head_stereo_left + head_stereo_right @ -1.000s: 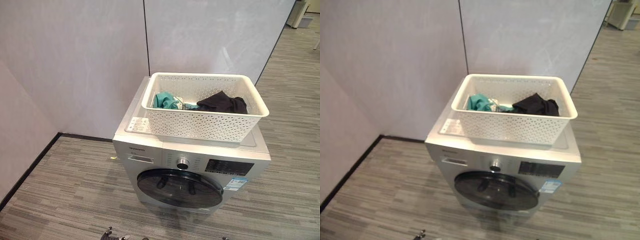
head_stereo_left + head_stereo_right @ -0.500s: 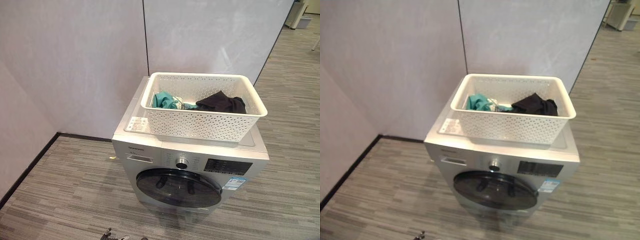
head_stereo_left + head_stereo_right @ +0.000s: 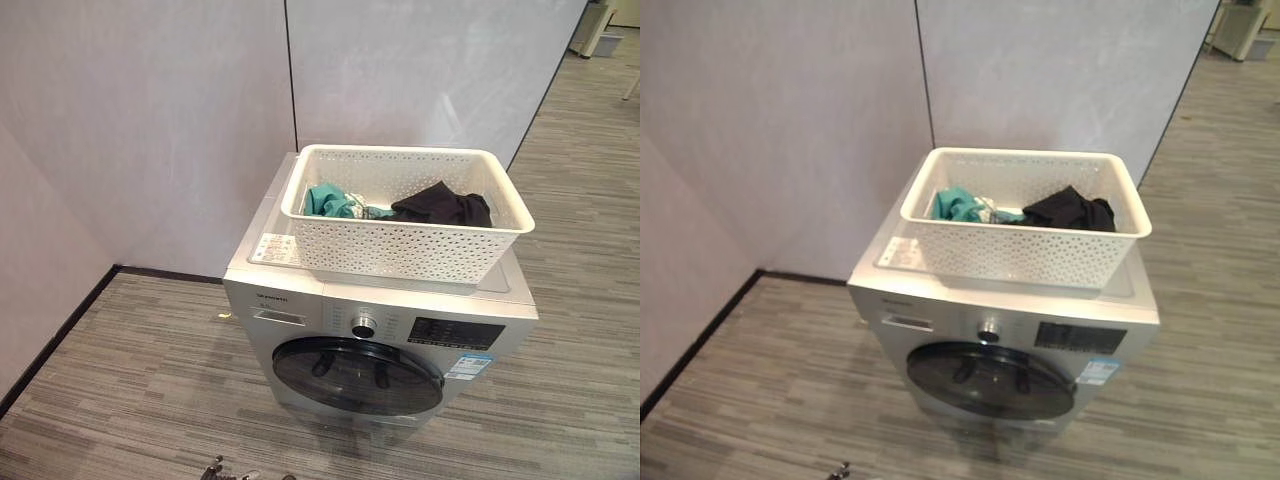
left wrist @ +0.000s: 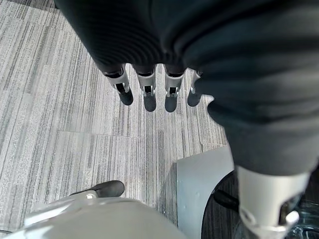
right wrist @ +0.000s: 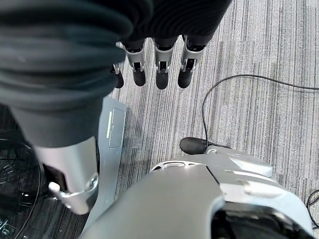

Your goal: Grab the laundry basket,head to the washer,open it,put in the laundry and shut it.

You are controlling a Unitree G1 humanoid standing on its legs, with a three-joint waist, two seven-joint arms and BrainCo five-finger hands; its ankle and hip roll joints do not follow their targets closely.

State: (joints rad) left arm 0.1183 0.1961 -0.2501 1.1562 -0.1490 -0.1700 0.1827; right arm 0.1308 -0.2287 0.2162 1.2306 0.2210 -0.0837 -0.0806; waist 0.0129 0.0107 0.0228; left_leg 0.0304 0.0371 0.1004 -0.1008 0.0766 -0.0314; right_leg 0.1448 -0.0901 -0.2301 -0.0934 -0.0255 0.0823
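Note:
A white perforated laundry basket [image 3: 405, 250] stands on top of the silver front-loading washer [image 3: 300, 300]. Inside it lie a teal garment [image 3: 328, 200] on the left and a black garment [image 3: 443, 205] on the right. The washer's round dark glass door [image 3: 357, 375] is closed. My left hand [image 4: 149, 92] hangs over the striped floor with straight fingers and holds nothing. My right hand [image 5: 160, 69] hangs the same way, open and empty, beside the washer's front [image 5: 112, 134]. Both hands are low and apart from the basket.
The washer stands against a pale panelled wall [image 3: 200, 120], with another wall [image 3: 40, 260] close on the left. Grey striped carpet [image 3: 140, 380] lies in front of it. A corridor runs off to the right, with a white unit [image 3: 600, 30] far back.
The whole picture has shifted very slightly, so the camera has moved. The basket, the laundry and the washer door stand as before.

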